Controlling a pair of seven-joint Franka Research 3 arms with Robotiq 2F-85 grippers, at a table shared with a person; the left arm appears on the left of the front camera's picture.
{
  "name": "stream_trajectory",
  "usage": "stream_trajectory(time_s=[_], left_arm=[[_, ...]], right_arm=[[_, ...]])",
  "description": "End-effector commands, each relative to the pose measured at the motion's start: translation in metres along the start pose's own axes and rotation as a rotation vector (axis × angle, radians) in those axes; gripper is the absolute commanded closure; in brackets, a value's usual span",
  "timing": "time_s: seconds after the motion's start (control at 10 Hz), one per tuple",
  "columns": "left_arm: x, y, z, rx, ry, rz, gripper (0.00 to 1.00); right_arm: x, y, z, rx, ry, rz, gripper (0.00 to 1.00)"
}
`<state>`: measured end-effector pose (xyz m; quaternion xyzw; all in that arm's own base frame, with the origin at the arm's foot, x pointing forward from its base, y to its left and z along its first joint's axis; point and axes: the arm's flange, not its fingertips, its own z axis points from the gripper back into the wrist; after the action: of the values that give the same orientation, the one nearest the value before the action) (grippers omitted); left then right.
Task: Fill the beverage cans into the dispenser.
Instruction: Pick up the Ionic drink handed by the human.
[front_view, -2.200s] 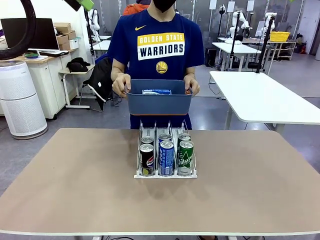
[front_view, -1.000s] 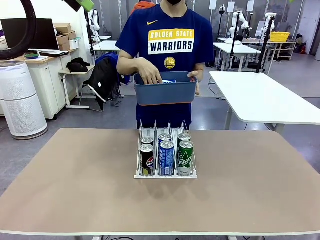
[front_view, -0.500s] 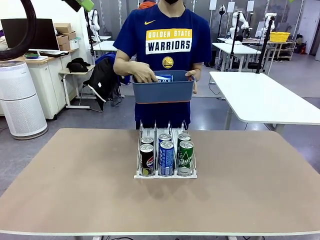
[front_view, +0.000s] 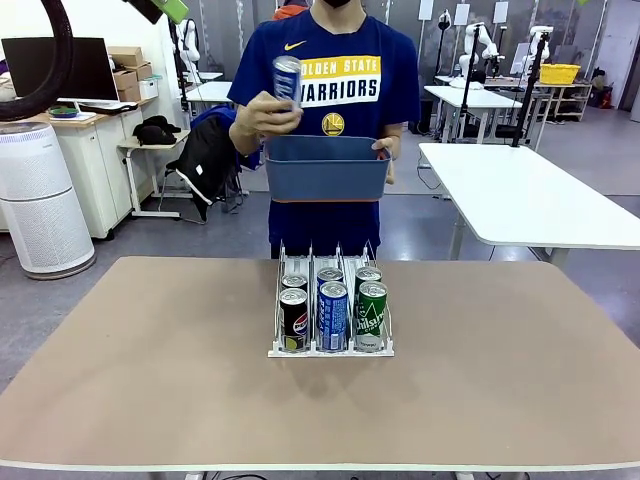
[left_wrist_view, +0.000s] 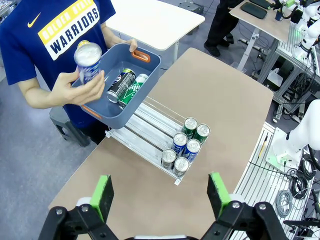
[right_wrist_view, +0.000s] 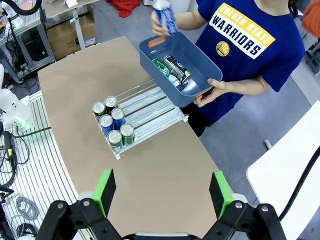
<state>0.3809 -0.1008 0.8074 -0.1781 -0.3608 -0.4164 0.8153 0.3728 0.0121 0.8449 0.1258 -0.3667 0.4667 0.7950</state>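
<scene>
The dispenser (front_view: 345, 263) stands at the table's middle, toward the far side, with six beverage cans in its front end: black (front_view: 294, 318), blue (front_view: 333, 315) and green (front_view: 371, 314), and one more behind each. A person at the far edge holds a blue-grey tub (front_view: 326, 170) in one hand and lifts a blue can (front_view: 288, 80) above it with the other. In the left wrist view my left gripper (left_wrist_view: 161, 195) hangs open high above the dispenser (left_wrist_view: 145, 125) and tub (left_wrist_view: 145, 59). My right gripper (right_wrist_view: 162, 192) is open too, high over the dispenser (right_wrist_view: 150, 102); a black can (right_wrist_view: 175, 70) and a green one lie in the tub (right_wrist_view: 200, 65).
The tan table (front_view: 150, 380) is bare around the dispenser on all sides. A white table (front_view: 520, 190) stands behind at the right, and a white air purifier (front_view: 40, 200) and a desk at the left.
The person's hand, which was reaching into the tub, has come up holding a blue can above it. The cans in the dispenser have not moved.
</scene>
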Motion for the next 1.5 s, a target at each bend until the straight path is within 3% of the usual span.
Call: stream_trajectory(time_s=[0.0,1.4], left_arm=[[-0.0019,0.0005,0.0011,0.004,0.0,0.009,0.0],[-0.0019,0.0005,0.0011,0.004,0.0,0.009,0.0]], right_arm=[[0.0005,0.0003,0.0011,0.001,-0.005,0.0,0.0],[0.0005,0.0003,0.0011,0.001,-0.005,0.0,0.0]])
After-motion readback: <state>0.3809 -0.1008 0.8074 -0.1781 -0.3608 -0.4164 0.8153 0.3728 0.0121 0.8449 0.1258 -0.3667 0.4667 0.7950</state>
